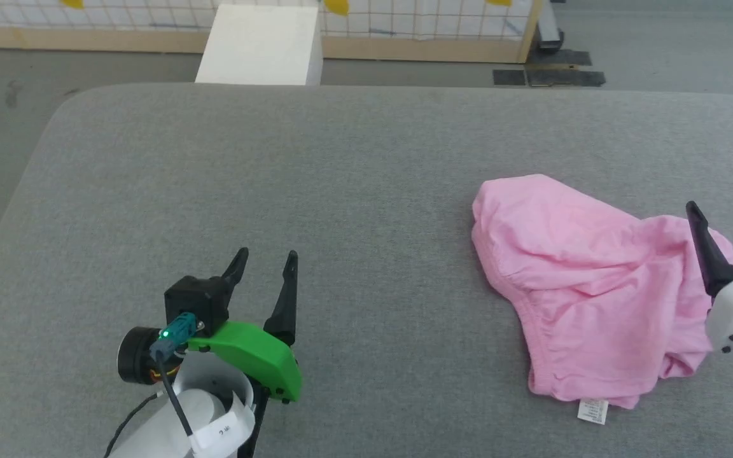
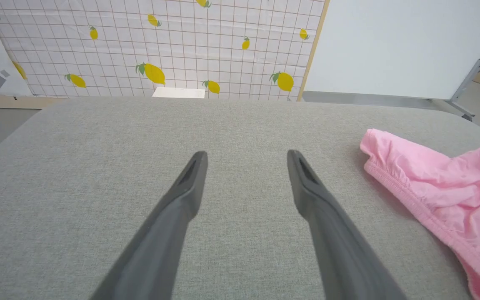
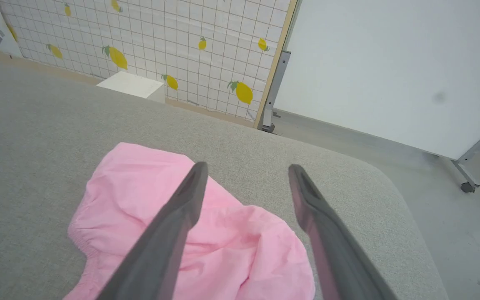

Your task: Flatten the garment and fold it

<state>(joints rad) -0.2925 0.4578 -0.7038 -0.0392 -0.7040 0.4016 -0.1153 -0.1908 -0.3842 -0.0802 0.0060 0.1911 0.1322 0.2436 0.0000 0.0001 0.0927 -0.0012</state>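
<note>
The garment [image 1: 570, 280] lies rumpled at the right end of the worktop [image 1: 341, 159], neither flattened nor folded, so I judge the whole job lies ahead. My left jaws gape empty over the worktop's left half. My right jaws gape empty above the garment's right edge. The head view gives its white label [image 1: 593, 411] at the near hem, and the left wrist view gives its gathered elastic edge [image 2: 411, 204].

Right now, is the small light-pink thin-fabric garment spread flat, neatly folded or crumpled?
Crumpled. The light-pink garment lies bunched on the grey fabric surface, humped and wrinkled, no clean fold lines, its white label sticking out.
</note>
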